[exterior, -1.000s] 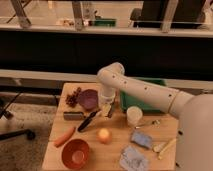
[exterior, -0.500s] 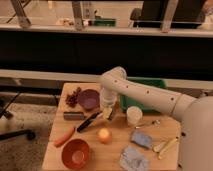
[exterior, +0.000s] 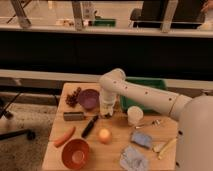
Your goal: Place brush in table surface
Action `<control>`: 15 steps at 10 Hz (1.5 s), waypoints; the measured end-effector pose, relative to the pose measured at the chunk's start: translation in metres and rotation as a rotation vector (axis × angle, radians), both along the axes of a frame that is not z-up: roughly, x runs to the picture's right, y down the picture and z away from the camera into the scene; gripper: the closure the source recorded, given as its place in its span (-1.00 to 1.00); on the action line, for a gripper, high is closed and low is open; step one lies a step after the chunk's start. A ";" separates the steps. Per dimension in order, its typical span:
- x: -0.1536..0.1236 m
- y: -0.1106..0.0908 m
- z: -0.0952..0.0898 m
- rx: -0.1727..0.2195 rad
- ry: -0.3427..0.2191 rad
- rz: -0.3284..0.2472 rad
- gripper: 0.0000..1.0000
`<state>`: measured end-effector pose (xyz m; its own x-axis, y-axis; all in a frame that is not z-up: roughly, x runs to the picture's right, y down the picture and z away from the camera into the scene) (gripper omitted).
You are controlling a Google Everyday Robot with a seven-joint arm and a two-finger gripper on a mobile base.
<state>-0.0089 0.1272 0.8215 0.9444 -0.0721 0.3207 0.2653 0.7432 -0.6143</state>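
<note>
The slim black brush [exterior: 90,126] lies flat on the light wooden table surface [exterior: 115,150], slanted, between the dark grey block [exterior: 73,116] and the round orange fruit [exterior: 104,135]. My gripper [exterior: 106,112] points down just right of and behind the brush's upper end, close above the tabletop. It is apart from the brush. The white arm reaches in from the right.
A purple bowl [exterior: 88,98] and dark red grapes [exterior: 73,97] sit at the back left, and a green tray [exterior: 145,92] at the back right. A white cup [exterior: 134,115] stands right of the gripper. A carrot [exterior: 64,136], an orange bowl [exterior: 75,153], cloths [exterior: 134,157] and utensils [exterior: 165,146] lie in front.
The arm has shifted slightly right and down. The brush lies a little nearer the front of the table, at a steeper slant.
</note>
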 end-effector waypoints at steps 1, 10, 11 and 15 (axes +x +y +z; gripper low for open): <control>0.001 0.000 -0.001 -0.005 0.001 0.003 0.15; 0.003 -0.006 -0.013 0.007 -0.040 0.038 -0.60; 0.003 -0.007 -0.016 0.008 -0.049 0.042 -0.60; 0.001 -0.008 -0.022 0.009 -0.067 0.044 -0.60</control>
